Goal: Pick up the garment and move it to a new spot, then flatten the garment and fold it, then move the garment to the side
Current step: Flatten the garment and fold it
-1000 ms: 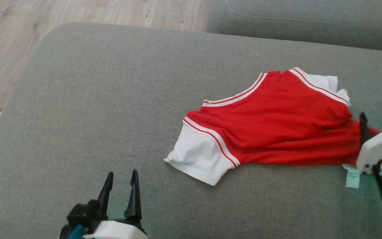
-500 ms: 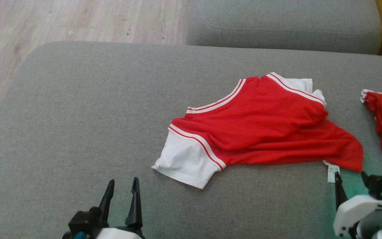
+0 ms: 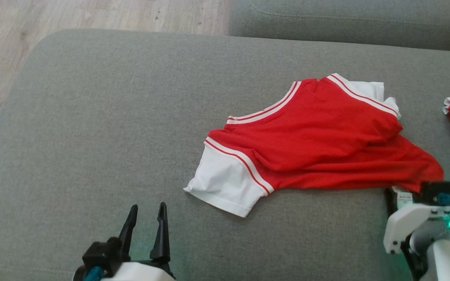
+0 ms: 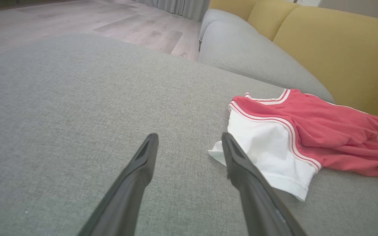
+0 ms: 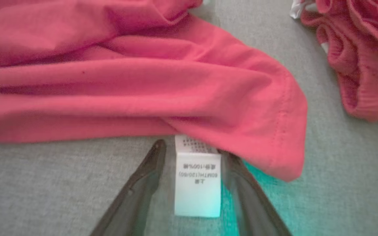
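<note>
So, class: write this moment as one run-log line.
garment: red-and-white shirt, rumpled on grey sofa cushion | right gripper: open, straddling white care label | left gripper: open, empty

We find one piece of writing, on a white care label [image 5: 198, 178] that sticks out from under the hem of the red garment [image 5: 143, 82]. In the right wrist view it carries three short lines of small dark print. We make out "100%" in one line and "(120/60)" in another. The characters around them are too blurred to read. A faint grid of marks sits at its upper edge. In the head view the same label [image 3: 404, 199] is too small to read.
</note>
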Motion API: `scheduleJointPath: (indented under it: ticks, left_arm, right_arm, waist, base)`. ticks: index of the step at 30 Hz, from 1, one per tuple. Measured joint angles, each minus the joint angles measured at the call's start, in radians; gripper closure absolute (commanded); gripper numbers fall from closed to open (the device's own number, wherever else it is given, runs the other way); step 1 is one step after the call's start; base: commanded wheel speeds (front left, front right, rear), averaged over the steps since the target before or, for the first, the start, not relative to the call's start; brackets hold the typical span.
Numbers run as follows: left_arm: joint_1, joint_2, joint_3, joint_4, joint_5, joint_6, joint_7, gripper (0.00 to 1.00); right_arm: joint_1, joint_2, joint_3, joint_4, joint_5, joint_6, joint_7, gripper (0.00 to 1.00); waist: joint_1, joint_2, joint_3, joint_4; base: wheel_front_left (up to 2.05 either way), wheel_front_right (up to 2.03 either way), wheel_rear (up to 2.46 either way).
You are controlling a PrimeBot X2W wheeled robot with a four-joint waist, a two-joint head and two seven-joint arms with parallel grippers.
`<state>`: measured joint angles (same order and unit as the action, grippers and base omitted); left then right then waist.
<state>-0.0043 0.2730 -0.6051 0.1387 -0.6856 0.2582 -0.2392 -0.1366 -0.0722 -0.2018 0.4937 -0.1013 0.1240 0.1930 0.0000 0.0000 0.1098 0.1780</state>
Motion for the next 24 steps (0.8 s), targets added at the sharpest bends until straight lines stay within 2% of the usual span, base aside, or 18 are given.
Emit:
scheduleJointPath:
  ticks: [2,8,12,16,24]
  left_arm:
    - [0.000,0.000,0.000,0.002,0.000,0.000,0.000,0.00]
    - [0.000,-0.001,0.008,0.007,0.000,0.003,-0.001,0.00]
    - [0.002,-0.001,0.018,0.007,-0.001,0.003,-0.001,0.00]
    - [0.007,-0.001,0.020,0.007,-0.001,0.003,-0.001,0.00]
    - [0.010,-0.001,0.023,0.005,-0.001,0.006,-0.005,0.00]
  right_arm:
    - [-0.022,-0.002,-0.004,0.021,0.000,0.000,0.001,1.00]
    - [-0.021,-0.002,-0.004,0.016,0.005,0.000,-0.024,1.00]
    - [0.036,-0.002,0.004,-0.088,0.020,0.000,-0.030,1.00]
    - [0.137,0.001,0.013,-0.212,0.029,0.000,0.011,1.00]
    - [0.280,0.027,0.006,-0.335,0.048,0.000,0.063,1.00]
  waist:
    - [0.0000,0.0000,0.001,0.004]
    - [0.0001,0.0000,-0.009,-0.008]
    - [0.0000,0.0000,-0.023,-0.029]
    - [0.0000,0.0000,-0.041,-0.049]
    - [0.0000,0.0000,-0.061,-0.068]
  base:
    - [0.00,0.00,0.00]
    - [0.00,0.00,0.00]
    - [0.00,0.00,0.00]
    - [0.00,0.00,0.00]
    - [0.00,0.00,0.00]
